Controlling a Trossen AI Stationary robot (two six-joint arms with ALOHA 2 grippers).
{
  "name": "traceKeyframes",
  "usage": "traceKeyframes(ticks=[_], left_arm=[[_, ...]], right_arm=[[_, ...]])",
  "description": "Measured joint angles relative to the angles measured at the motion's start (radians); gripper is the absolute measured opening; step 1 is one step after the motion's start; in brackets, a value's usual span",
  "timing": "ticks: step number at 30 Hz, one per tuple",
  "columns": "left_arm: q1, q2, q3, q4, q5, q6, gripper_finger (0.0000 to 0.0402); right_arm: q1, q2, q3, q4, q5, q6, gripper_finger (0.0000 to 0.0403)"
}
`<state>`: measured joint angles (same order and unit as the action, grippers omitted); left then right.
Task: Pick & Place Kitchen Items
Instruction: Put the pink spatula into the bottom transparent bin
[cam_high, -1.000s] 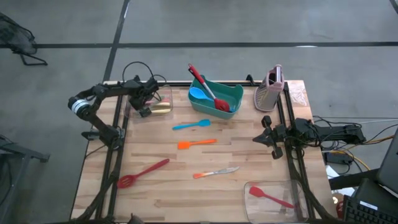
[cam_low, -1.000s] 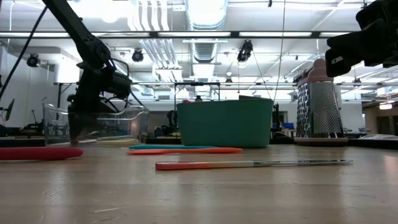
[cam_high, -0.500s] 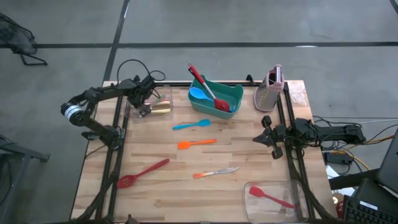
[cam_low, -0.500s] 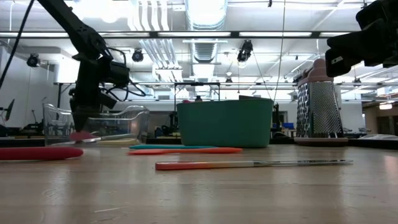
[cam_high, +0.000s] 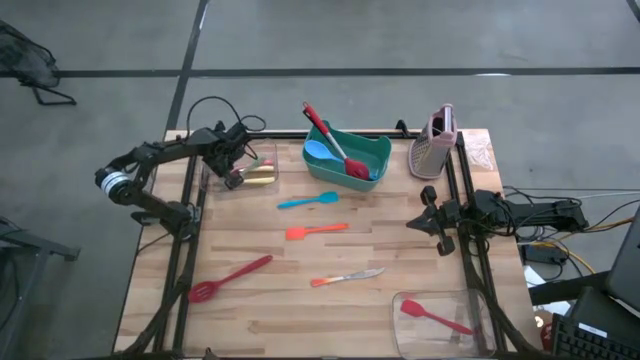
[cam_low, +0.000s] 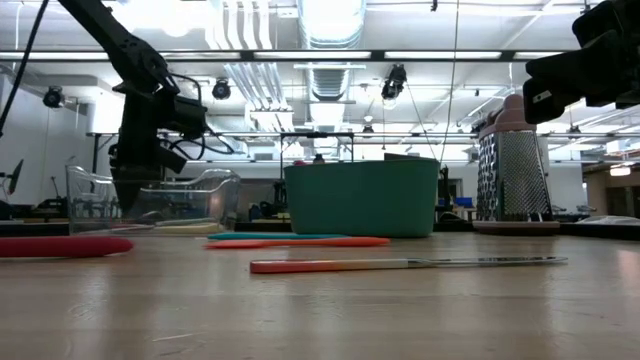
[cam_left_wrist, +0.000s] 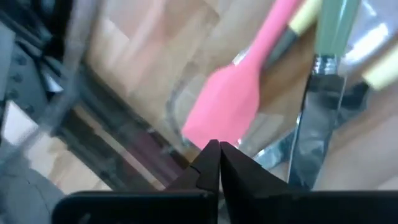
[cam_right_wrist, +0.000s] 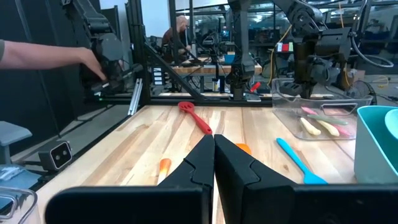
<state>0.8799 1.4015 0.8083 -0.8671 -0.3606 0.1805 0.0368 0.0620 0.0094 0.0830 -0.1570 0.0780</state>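
Two grippers are mine, and both have their fingers pressed together on nothing. My left gripper (cam_left_wrist: 213, 149) hangs over the clear tub (cam_high: 258, 172) at the table's (cam_high: 300, 320) far left corner, just above a pink spatula (cam_left_wrist: 233, 99) lying inside with yellow-handled cutlery (cam_left_wrist: 318, 124). My right gripper (cam_high: 424, 221) waits at the right edge. A blue spatula (cam_high: 308, 200), orange spatula (cam_high: 316, 230), knife (cam_high: 346, 277) and red slotted spoon (cam_high: 230, 277) lie on the wood; a green bin (cam_high: 350, 155) holds more.

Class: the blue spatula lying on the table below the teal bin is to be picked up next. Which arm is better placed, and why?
Probably left. The left gripper hovers over the clear tub, nearer the blue spatula. The right gripper waits at the table's right edge, farther off.
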Motion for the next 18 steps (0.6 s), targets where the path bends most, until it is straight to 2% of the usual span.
traceKeyframes(ticks=[7, 12, 18], left_arm=[[0.000, 0.009, -0.039, 0.046, 0.112, 0.055, 0.0109], [0.001, 0.009, -0.064, 0.106, 0.045, 0.075, 0.0177], [0.000, 0.030, -0.118, 0.199, 0.065, 0.116, 0.0204]], right_arm=[[0.000, 0.000, 0.000, 0.000, 0.000, 0.000, 0.0008], [0.000, 0.000, 0.000, 0.000, 0.000, 0.000, 0.0008], [0.000, 0.000, 0.000, 0.000, 0.000, 0.000, 0.0008]])
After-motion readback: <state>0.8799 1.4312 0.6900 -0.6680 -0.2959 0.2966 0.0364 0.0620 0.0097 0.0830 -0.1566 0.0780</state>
